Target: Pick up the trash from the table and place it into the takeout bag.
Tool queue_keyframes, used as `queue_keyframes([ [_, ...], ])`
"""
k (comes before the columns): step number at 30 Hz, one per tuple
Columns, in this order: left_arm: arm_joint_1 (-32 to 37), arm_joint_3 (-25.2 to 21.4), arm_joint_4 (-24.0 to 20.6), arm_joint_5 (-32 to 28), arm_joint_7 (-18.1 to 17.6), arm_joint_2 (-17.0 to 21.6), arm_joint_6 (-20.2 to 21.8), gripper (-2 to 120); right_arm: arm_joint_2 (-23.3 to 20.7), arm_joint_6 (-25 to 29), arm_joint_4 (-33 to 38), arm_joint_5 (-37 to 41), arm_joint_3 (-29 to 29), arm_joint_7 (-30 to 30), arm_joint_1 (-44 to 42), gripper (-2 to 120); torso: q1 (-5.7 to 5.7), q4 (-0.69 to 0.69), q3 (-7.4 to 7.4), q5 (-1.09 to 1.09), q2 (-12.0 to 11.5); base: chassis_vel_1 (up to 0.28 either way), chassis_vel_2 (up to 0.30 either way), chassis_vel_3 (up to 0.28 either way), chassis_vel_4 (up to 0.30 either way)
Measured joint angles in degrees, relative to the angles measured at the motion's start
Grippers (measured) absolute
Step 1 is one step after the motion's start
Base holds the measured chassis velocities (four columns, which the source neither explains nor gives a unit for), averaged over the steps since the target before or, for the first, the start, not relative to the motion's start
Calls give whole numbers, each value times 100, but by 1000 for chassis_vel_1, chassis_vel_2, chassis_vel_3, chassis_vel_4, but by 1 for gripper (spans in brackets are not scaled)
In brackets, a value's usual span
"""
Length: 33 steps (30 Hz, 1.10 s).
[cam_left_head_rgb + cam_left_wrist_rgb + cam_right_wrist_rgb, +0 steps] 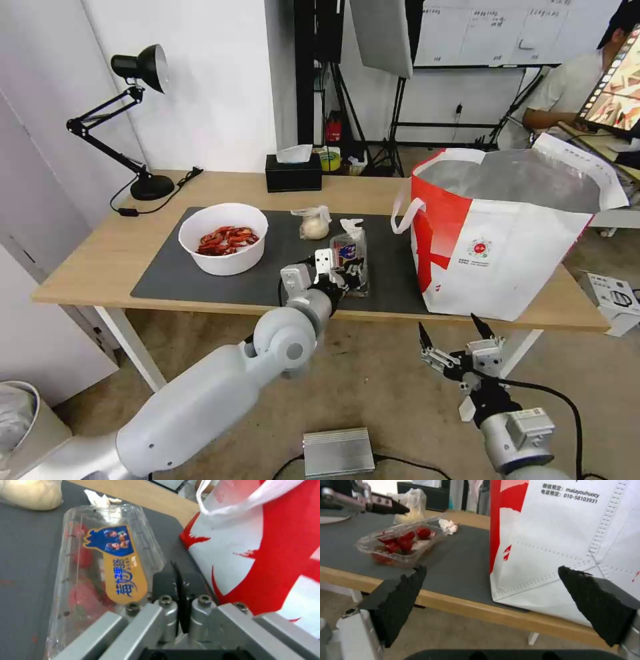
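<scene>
A long light-wood table [120,247] on white legs carries a large dark grey rectangular mat [267,280]. At the mat's near edge lies a clear plastic tray [351,261] with a blue-and-orange label and red bits inside. The left gripper [333,272] is above the near part of the tray. In the left wrist view its black fingers [180,597] press together with no gap, and the tray [100,580] lies below them rather than between them, so the jaws are closed on nothing.

Just beyond the tray is a crumpled white tissue [351,227], and left of that a small knotted clear bag [314,223] with something pale inside. Farther left on the mat stands a white round bowl [224,238] of red crayfish shells.

The large white-and-red takeout bag [507,253] with silver foil lining stands upright on the right part of the table, mouth open, just right of the tray.

The right gripper [455,333] hangs in front of the table's near edge, before the bag, jaws spread wide and holding nothing.
</scene>
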Motion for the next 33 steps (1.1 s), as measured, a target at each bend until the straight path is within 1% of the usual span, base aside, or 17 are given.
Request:
queue_keyframes([
  [3, 3, 29, 27, 42, 0, 7, 25, 0, -12, 0, -14, 44, 4, 0, 20, 100, 0, 0, 0, 0, 0, 0, 0, 0, 0],
  [6, 27, 53, 60, 86, 0, 17, 33, 0, -36, -58, -13, 292, 0, 1, 52, 100, 0, 0, 0, 0, 0, 0, 0, 0, 0],
  [9, 85, 51, 81, 128, -1, 26, 34, 0, -103, -181, -2, 714, -2, 13, 117, 100, 0, 0, 0, 0, 0, 0, 0, 0, 0],
  [10, 85, 51, 81, 128, -1, 26, 34, 0, -103, -181, -2, 714, -2, 13, 117, 100, 0, 0, 0, 0, 0, 0, 0, 0, 0],
  [12, 122, 37, 81, 134, -3, 31, 34, 0, -163, -310, 25, 1158, -3, 46, 158, 100, 0, 0, 0, 0, 0, 0, 0, 0, 0],
  [13, 142, 37, 79, 144, -4, 35, 34, 0, -198, -402, 48, 1532, -6, 92, 193, 100, 0, 0, 0, 0, 0, 0, 0, 0, 0],
  [15, 150, 36, 77, 149, -4, 36, 34, 0, -211, -440, 57, 1698, -9, 114, 212, 100, 0, 0, 0, 0, 0, 0, 0, 0, 0],
  [16, 168, 37, 73, 160, -6, 37, 33, 0, -241, -546, 80, 2158, -18, 183, 273, 100, 0, 0, 0, 0, 0, 0, 0, 0, 0],
  [18, 173, 40, 73, 166, -7, 37, 33, 0, -248, -569, 84, 2272, -21, 201, 290, 100, 0, 0, 0, 0, 0, 0, 0, 0, 0],
  [21, 185, 86, 74, 193, -11, 31, 30, 0, -304, -708, 107, 3186, -50, 354, 460, 100, 0, 0, 0, 0, 0, 0, 0, 0, 0],
  [23, 184, 94, 76, 194, -12, 28, 29, 0, -310, -715, 107, 3285, -55, 373, 481, 100, 0, 0, 0, 0, 0, 0, 0, 0, 0],
  [24, 167, 139, 96, 196, -15, 5, 27, 0, -336, -729, 111, 3735, -74, 449, 578, 100, 0, 1, 0, 1, 0, 0, 0, 0, 0],
  [26, 92, 244, 156, 197, -16, -47, 17, 0, -351, -729, 111, 4322, -79, 541, 715, 100, 0, -1, 0, 0, 0, 0, 0, 0, 0],
  [27, 92, 244, 156, 197, -16, -47, 17, 0, -351, -729, 111, 4322, -79, 541, 715, 100, 0, -1, 0, 0, 0, 0, 0, 0, 0],
  [30, -3, 364, 223, 195, -18, -97, 12, 0, -388, -734, 89, 5059, -81, 704, 951, 100, 0, 1, 0, 1, 0, 0, 0, 0, 0],
  [31, -3, 364, 223, 195, -18, -97, 12, 0, -388, -734, 89, 5059, -81, 704, 951, 100, 0, 1, 0, 1, 0, 0, 0, 0, 0],
  [33, -94, 463, 293, 182, -19, -154, 9, 0, -416, -755, 79, 5474, -62, 832, 1064, 100, 0, 0, 0, 1, 0, 0, 0, 0, 0],
])
